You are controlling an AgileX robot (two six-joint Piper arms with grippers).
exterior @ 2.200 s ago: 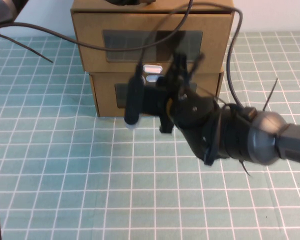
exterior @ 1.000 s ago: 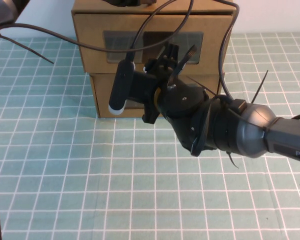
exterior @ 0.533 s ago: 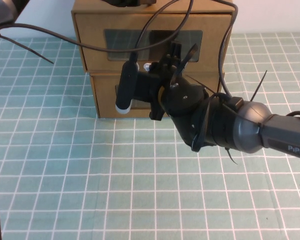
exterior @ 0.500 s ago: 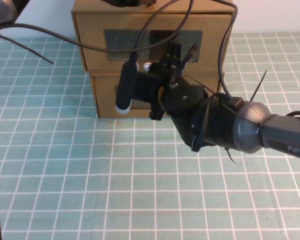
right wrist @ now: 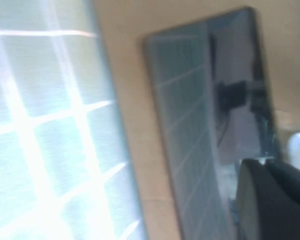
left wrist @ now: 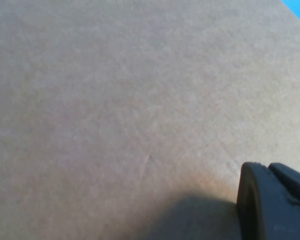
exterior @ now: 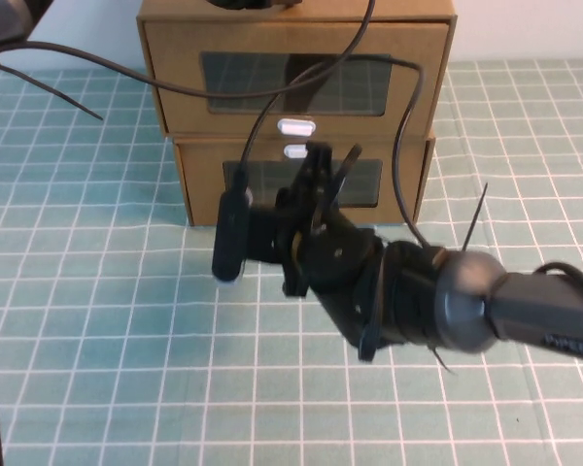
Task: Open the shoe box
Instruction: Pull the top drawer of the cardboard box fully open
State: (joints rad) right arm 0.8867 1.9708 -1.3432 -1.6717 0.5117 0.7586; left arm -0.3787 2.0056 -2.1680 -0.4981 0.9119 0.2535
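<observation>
Two brown cardboard shoe boxes are stacked at the back of the table, the upper box [exterior: 175, 78] on the lower box [exterior: 204, 184]. Each front has a dark window and a white pull tab: upper tab [exterior: 296, 127], lower tab [exterior: 295, 151]. My right gripper [exterior: 323, 160] is shut, its tips just right of the lower tab, and I see nothing held. In the right wrist view one dark finger [right wrist: 275, 200] lies beside the window [right wrist: 210, 100]. My left gripper [exterior: 243, 3] rests on top of the upper box, and the left wrist view shows bare cardboard [left wrist: 115, 100].
A green checked mat [exterior: 97, 320] covers the table. Black cables [exterior: 97, 73] hang across the upper box front. The right arm's wrist camera [exterior: 230, 238] sticks out to the left, low over the mat in front of the boxes.
My right gripper has stayed about as it was. The arm has dropped from the upper box's front to the lower box's and drawn back slightly. Neither box has moved.
</observation>
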